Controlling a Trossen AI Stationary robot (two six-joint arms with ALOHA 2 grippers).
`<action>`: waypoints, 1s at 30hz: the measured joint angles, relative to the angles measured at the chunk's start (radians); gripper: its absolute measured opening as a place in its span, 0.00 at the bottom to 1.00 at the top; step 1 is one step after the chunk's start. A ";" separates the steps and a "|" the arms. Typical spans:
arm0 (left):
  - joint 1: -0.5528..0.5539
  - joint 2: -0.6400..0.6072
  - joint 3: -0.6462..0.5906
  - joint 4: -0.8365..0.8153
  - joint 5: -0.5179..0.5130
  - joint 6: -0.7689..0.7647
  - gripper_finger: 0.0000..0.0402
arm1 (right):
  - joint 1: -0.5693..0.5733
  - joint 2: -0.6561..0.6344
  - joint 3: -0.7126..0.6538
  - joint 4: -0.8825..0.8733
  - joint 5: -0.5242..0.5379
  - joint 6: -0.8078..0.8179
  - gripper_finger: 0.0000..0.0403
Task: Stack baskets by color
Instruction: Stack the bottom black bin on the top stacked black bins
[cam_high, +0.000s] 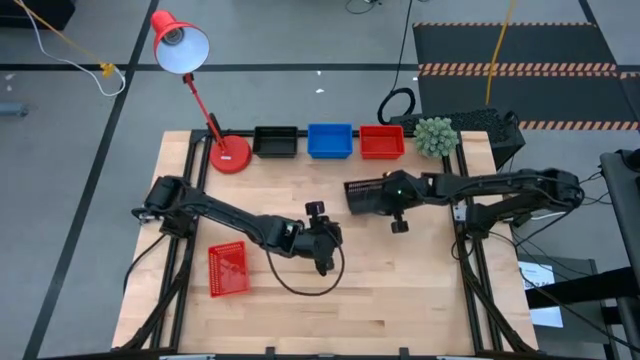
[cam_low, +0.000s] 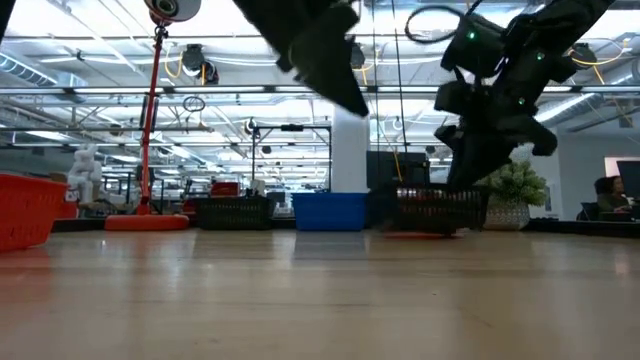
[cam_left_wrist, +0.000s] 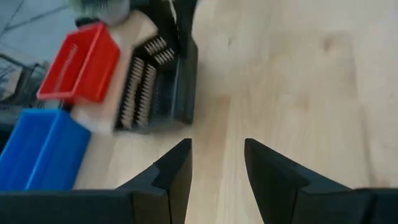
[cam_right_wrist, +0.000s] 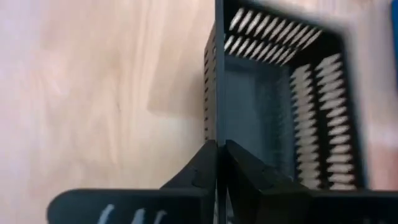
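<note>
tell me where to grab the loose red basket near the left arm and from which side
Pinch one long mesh wall of the red basket with the claw, coming straight down from above. It seems to sit open side up with nothing beside it, so its thin upright rim is the easiest part to straddle.

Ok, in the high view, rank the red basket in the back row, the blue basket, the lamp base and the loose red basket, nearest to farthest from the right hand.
From the right hand:
1. Red basket, back row, just behind it.
2. Blue basket, back row, further left.
3. Lamp base, back left.
4. Loose red basket, front left.
</note>
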 joint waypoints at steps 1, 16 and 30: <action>0.003 -0.006 0.000 0.026 0.007 0.014 0.37 | 0.016 0.000 0.000 0.025 0.000 0.022 0.05; 0.111 0.002 0.000 0.169 0.242 0.114 0.64 | 0.187 -0.003 0.000 0.187 0.081 0.103 0.01; 0.221 0.060 0.000 0.187 0.320 0.120 0.47 | 0.187 -0.003 0.000 0.258 0.105 0.074 0.02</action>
